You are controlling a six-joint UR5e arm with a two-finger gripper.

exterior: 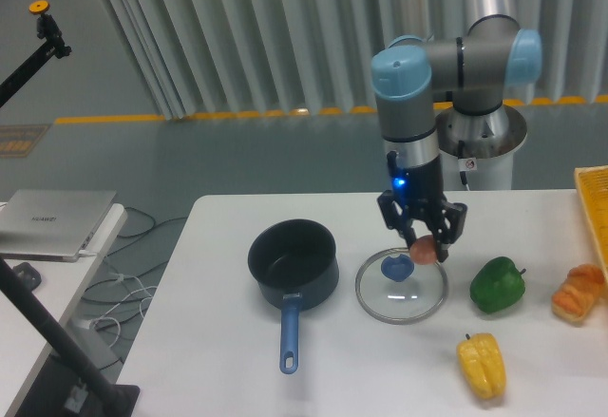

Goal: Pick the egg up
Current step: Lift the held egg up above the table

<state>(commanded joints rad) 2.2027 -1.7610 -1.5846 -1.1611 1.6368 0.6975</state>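
Note:
The egg (424,250) is a small pinkish-brown oval held between the fingers of my gripper (425,246). The gripper points straight down and is shut on the egg, holding it just above the right part of a glass pot lid (401,287) with a blue knob (395,267). The lid lies flat on the white table (218,360).
A dark blue pot (293,263) with a blue handle stands left of the lid. A green pepper (497,284) lies to the right, a yellow pepper (482,365) in front of it. An orange-brown bread-like lump (579,293) sits near the right edge. A laptop (52,222) rests on a side table.

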